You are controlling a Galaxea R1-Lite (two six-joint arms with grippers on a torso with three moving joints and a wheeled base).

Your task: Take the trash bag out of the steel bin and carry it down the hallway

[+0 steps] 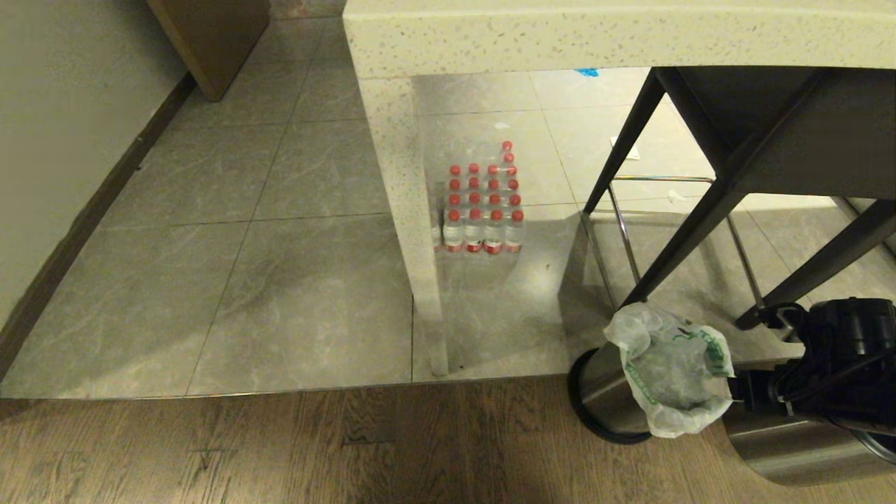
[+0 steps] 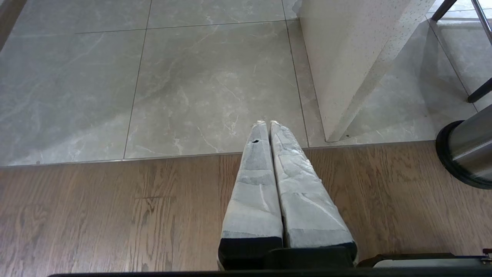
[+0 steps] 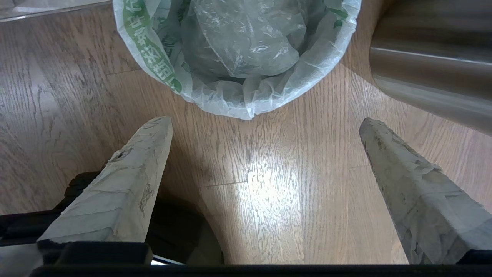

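Note:
The steel bin (image 1: pixel 603 386) stands on the wood floor at the lower right, next to a stool leg. Its rim is covered by the trash bag (image 1: pixel 672 367), translucent white with green lettering, which lines the bin and folds over its edge. In the right wrist view the bag (image 3: pixel 238 50) lies just ahead of my right gripper (image 3: pixel 265 124), which is open and holds nothing; its fingers (image 3: pixel 153 134) are short of the bag's rim. My right arm (image 1: pixel 833 364) reaches in from the right edge. My left gripper (image 2: pixel 266 124) is shut and empty over the wood floor, left of the bin (image 2: pixel 467 150).
A second steel cylinder (image 1: pixel 791 448) sits close by the bin, under my right arm. Dark stool legs (image 1: pixel 672 238) and a stone counter leg (image 1: pixel 413 231) stand behind. A pack of red-capped water bottles (image 1: pixel 483 210) sits under the counter. Grey tiled floor (image 1: pixel 210 245) stretches left to a wall.

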